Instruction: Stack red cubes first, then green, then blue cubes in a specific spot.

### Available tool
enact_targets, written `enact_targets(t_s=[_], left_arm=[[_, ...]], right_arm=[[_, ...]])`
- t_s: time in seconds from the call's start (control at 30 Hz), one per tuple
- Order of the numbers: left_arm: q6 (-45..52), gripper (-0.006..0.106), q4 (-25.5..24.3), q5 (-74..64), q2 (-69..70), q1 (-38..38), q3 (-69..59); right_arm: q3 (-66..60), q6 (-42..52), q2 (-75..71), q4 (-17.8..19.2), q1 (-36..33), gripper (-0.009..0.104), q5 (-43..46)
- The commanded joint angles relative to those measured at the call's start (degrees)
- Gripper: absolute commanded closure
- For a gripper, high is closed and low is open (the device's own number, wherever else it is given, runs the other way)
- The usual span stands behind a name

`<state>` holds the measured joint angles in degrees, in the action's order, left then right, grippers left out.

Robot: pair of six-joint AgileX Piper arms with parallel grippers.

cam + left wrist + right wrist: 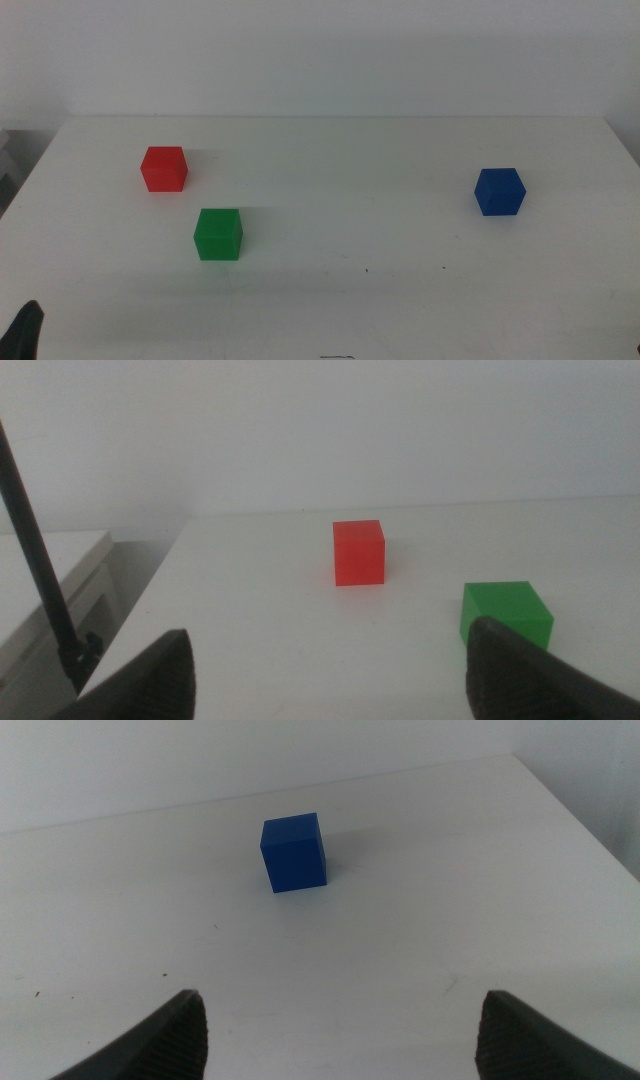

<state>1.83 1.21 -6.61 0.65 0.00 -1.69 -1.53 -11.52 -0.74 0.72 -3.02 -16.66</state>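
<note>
The red cube (164, 168) sits on the white table at the left, with the green cube (218, 234) just in front and to its right. The blue cube (499, 191) sits alone at the right. My left gripper (25, 335) shows only as a dark tip at the bottom left corner. In the left wrist view its jaws stand wide open (330, 660), well short of the red cube (359, 552) and green cube (505, 614). My right gripper (345, 1035) is out of the middle view, open, well short of the blue cube (294, 851).
The white tabletop (350, 290) ends at a far edge against a pale wall. A black stand pole (40, 575) and a pale shelf stand off the table's left side.
</note>
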Motion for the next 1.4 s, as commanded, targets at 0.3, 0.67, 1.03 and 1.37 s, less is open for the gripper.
enact_targets(t_s=[0.3, 0.67, 1.03, 1.37], left_arm=[[-1.83, 0.009, 6.3, 0.83, -5.29, 0.0, 5.14], [2.96, 0.009, 6.24, -13.14, -23.52, 0.0, 26.41], [2.91, 0.009, 6.43, -29.83, -43.77, 0.0, 46.68], [3.73, 0.009, 6.55, -39.06, -61.11, 0.0, 63.8]], right_arm=[[0.58, 0.57, -0.79, 0.64, 0.38, 0.01, 4.23], [0.58, 0.57, -0.79, 0.64, 0.38, 0.01, 4.23], [0.58, 0.57, -0.79, 0.64, 0.38, 0.01, 4.23], [0.58, 0.57, -0.79, 0.64, 0.38, 0.01, 4.23]])
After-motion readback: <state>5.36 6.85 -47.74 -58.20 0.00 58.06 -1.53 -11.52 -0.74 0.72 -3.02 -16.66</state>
